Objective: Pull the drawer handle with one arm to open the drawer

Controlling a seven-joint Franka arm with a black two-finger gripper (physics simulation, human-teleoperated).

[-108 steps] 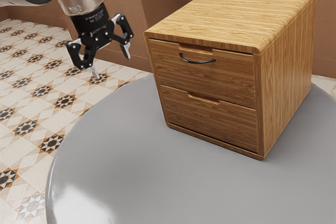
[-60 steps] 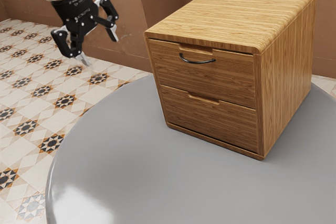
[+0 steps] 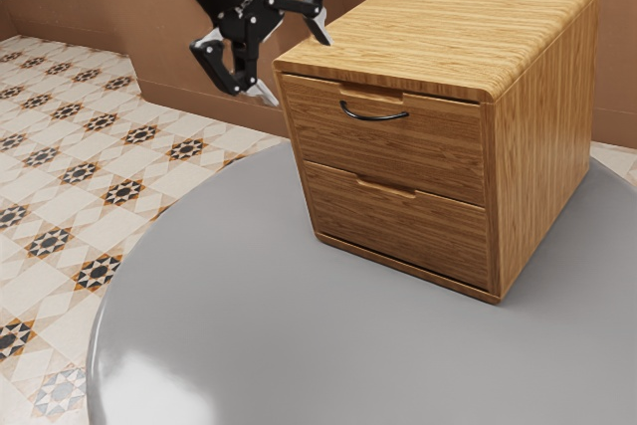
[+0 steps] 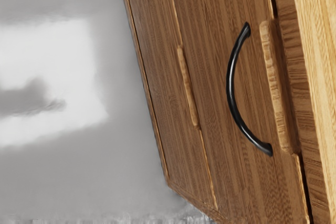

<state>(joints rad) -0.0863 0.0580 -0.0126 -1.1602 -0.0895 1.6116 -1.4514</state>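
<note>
Pincer (image 3: pixel 296 69) spread wide, gripping nothing, presumably so its fingers can straddle the bar! And the bar: a black handle (image 3: pixel 373 114) bowing out from the shut top drawer (image 3: pixel 398 151), with room behind it to hook. It sits toward the exterior view's right of the pincer and a touch lower, near but apart. Around it are the wooden cabinet (image 3: pixel 448 17), a lower drawer (image 3: pixel 398 224) and the grey table (image 3: pixel 299 345).

A home-like room: patterned floor tiles (image 3: pixel 90 166) spread below the fingers (image 3: pixel 263 95), brown walls (image 3: pixel 109 27) behind them, a wooden drawer cabinet (image 3: pixel 438 136) beside them on a round grey counter (image 3: pixel 249 345).
</note>
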